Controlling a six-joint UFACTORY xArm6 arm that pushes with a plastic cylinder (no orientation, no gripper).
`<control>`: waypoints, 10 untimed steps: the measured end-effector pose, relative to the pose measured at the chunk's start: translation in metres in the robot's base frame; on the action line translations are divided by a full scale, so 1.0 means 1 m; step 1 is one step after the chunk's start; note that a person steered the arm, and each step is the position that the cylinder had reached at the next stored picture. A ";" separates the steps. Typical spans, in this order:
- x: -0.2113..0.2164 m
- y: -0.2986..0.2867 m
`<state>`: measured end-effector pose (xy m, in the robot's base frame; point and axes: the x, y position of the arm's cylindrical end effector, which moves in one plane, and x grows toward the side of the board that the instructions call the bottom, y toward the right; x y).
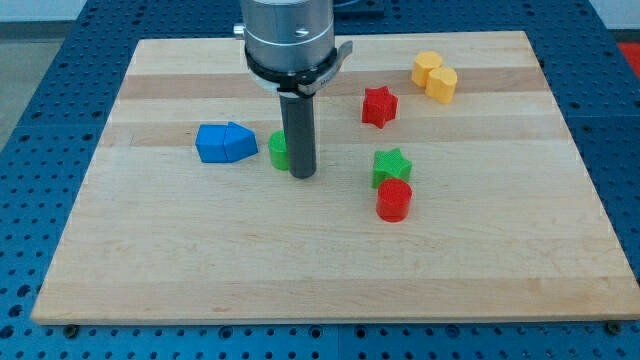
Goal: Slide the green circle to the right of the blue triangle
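Observation:
The green circle (278,150) sits just right of the blue triangle (223,143), partly hidden behind my rod. A small gap shows between the green circle and the blue triangle. My tip (302,175) rests on the board at the green circle's right side, touching or nearly touching it.
A red star (379,106) lies toward the view's top right. A yellow block (435,77) lies further to the top right. A green star (392,166) and a red circle (394,200) sit together right of my tip. The wooden board (320,280) has blue table around it.

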<state>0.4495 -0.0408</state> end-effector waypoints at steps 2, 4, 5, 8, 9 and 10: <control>0.000 -0.014; 0.000 -0.020; 0.000 -0.022; 0.000 -0.035; 0.000 -0.035; -0.001 -0.035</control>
<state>0.4485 -0.0753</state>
